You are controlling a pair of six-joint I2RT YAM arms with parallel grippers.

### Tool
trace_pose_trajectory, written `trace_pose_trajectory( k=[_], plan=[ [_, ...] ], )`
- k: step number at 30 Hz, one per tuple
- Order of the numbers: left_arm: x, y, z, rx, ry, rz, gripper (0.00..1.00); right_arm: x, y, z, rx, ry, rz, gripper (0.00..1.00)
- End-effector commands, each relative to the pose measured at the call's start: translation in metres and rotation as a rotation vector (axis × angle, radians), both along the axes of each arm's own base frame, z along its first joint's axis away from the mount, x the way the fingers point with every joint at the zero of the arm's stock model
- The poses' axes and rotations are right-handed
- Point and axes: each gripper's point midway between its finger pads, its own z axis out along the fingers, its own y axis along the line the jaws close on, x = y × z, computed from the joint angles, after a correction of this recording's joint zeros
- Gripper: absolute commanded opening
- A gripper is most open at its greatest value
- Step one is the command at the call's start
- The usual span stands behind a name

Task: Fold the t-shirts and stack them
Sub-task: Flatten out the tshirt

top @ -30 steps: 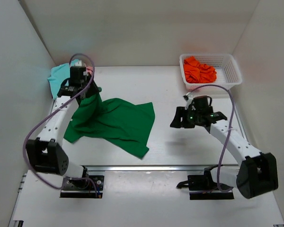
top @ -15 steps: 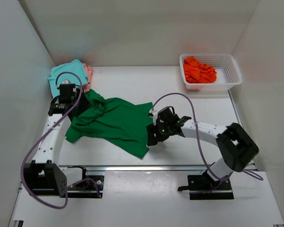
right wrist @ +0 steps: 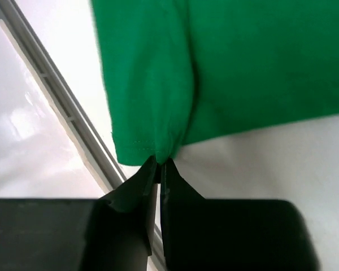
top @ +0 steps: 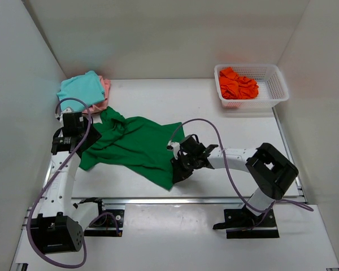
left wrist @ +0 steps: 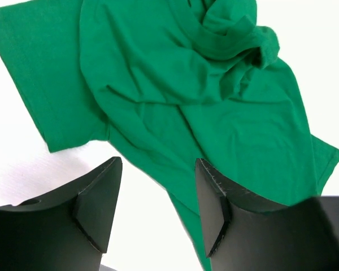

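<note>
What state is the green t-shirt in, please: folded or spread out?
Spread, not folded: the green t-shirt lies rumpled on the table, bunched near its collar; the right tool pinches a corner.

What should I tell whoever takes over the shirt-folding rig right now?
Left gripper: jaws open, empty, over the dark green shirt, at its bunched side.
Right gripper: jaws shut on that shirt's near hem corner.
Teal shirt lies atop pink shirt in the far left corner, apparently done.
Orange shirt is crumpled in the white basket, far right.
Left to do: fold and stack green, then orange.
</note>
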Motion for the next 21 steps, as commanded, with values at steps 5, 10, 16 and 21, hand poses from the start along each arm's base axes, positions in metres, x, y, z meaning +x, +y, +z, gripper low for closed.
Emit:
trace_pose_trajectory(
  k=[5,10,16,21],
  plan=[
    [-0.008,-0.011,-0.018,-0.028,0.024,-0.066,0.64,0.072,-0.086,0.016,-0.170,-0.119,-0.266,0.00],
    [-0.039,-0.025,-0.067,-0.052,0.210,-0.135,0.65,0.100,-0.179,0.016,-0.335,-0.178,-0.511,0.00],
    [-0.083,-0.047,-0.107,-0.100,0.340,-0.192,0.58,0.084,-0.172,0.003,-0.333,-0.145,-0.486,0.00],
    [-0.107,-0.055,-0.125,-0.132,0.401,-0.182,0.53,0.090,-0.180,0.007,-0.310,-0.128,-0.541,0.00]
  ],
)
